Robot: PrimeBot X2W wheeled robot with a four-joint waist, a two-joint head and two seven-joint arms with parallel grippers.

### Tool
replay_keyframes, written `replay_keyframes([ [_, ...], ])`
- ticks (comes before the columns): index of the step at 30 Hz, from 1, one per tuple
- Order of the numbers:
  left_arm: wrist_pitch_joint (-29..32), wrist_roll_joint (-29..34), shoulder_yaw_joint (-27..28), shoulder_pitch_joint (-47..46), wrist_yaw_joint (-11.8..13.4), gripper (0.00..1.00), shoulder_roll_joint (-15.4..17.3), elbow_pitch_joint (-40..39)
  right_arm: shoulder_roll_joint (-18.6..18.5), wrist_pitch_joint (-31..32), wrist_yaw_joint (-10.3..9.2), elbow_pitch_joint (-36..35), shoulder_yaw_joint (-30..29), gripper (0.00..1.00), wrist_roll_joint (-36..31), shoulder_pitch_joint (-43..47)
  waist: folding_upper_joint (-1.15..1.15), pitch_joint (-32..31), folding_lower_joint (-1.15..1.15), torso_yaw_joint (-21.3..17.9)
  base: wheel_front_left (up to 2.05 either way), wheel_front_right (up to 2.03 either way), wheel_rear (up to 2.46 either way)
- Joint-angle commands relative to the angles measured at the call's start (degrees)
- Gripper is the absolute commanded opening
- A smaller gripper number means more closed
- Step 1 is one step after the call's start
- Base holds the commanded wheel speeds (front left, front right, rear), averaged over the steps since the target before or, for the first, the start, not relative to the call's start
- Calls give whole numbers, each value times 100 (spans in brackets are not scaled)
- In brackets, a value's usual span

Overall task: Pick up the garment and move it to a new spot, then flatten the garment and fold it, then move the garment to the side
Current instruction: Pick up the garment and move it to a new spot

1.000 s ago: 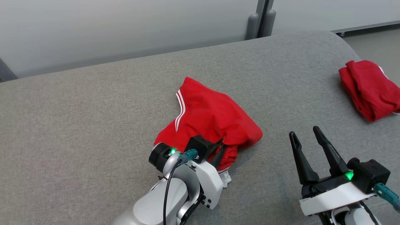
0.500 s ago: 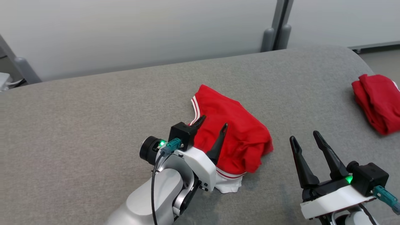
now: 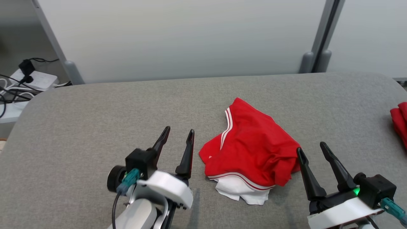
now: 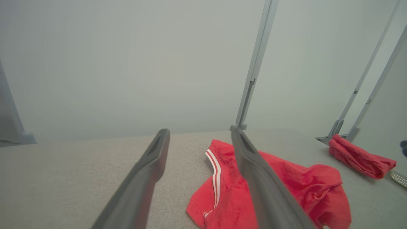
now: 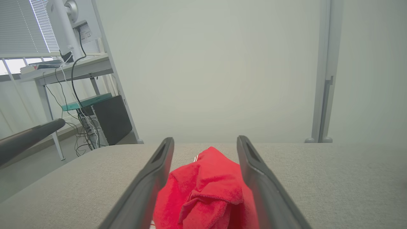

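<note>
Garment [image 3: 254, 152]: a red piece with white stripes and a white underside showing at its near edge, lying crumpled and unfolded on the grey padded table [image 3: 79, 127], a little right of the middle.

Far to the left of the garment, off the table's end, a white power strip [image 3: 35, 79] sits among black cables. Just left of the garment the left gripper [image 3: 179, 130] stands with its two dark fingers spread wide, clear of the cloth and closed on nothing. In the left wrist view the garment [image 4: 318, 190] lies behind that gripper's [image 4: 199, 130] right finger.

At the garment's right edge is the right gripper [image 3: 311, 147], also spread wide and holding nothing. Its left fingertip overlaps the cloth's edge in the head view, and I cannot tell whether it touches. In the right wrist view the garment [image 5: 203, 190] shows between the fingers [image 5: 205, 139].

Well to the right of the garment, at the table's end, lies a second red cloth [image 3: 400, 122], folded up.
</note>
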Motion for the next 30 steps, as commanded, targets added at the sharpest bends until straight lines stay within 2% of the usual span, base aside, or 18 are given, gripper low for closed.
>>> replay_keyframes([
  [1, -58, 113, 316, 55, 62, 100, 116, -283, -29, -77, 24, -133, 51, 100, -38, -26, 0, -107, 0, 136, 0, 0, 0],
  [7, -58, 289, 803, 782, 170, 100, 225, -674, -20, -77, 24, -120, 36, 100, -59, 108, 0, -296, 0, 312, 0, 0, 0],
  [14, -59, 454, 1140, 1437, 143, 100, 290, -839, -44, -77, 24, -102, 14, 100, -200, 231, 0, -452, 0, 363, 0, 0, 0],
  [25, -59, 938, 1704, 2441, 311, 100, 213, -1285, 51, -77, 24, -233, -337, 100, -291, 710, 0, -639, 0, 372, 0, 0, 0],
  [30, -59, 1354, 2032, 2714, 244, 100, 100, -1520, 73, -77, 24, -294, -459, 100, -292, 886, 0, -640, 0, 372, 0, 0, 0],
])
